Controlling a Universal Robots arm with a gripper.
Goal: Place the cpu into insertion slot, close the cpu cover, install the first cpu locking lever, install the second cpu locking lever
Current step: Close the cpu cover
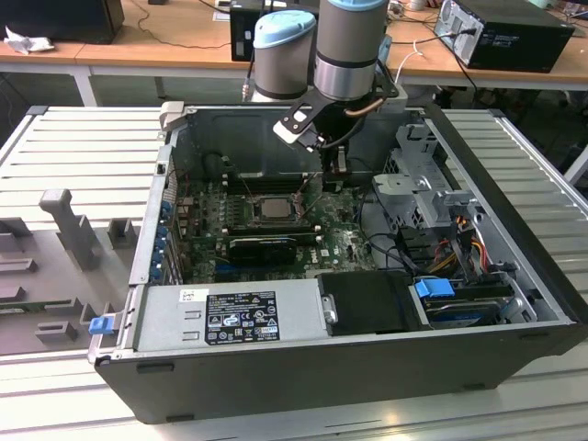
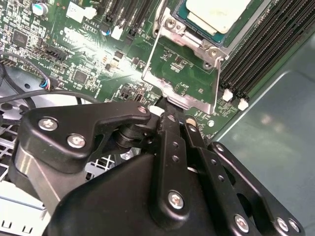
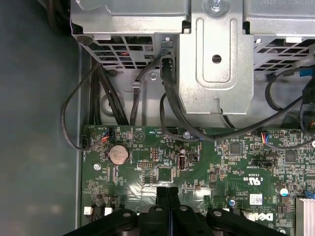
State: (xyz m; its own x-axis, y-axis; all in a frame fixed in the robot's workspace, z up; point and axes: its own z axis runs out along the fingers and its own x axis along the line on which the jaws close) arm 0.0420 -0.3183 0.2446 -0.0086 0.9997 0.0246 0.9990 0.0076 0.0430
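An open computer case lies on a slatted grey metal table, with wooden benches behind. The arm reaches down over the case's far edge. The gripper has its fingers pressed together, tips at the free edge of the raised cpu cover; I cannot tell whether they pinch it. The cpu sits in the insertion slot.

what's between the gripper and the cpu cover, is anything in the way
Nothing visible is. In the second wrist view the gripper has its closed fingertips right at the free edge of the cpu cover, which is swung open off the insertion slot; the cpu already lies in the slot.
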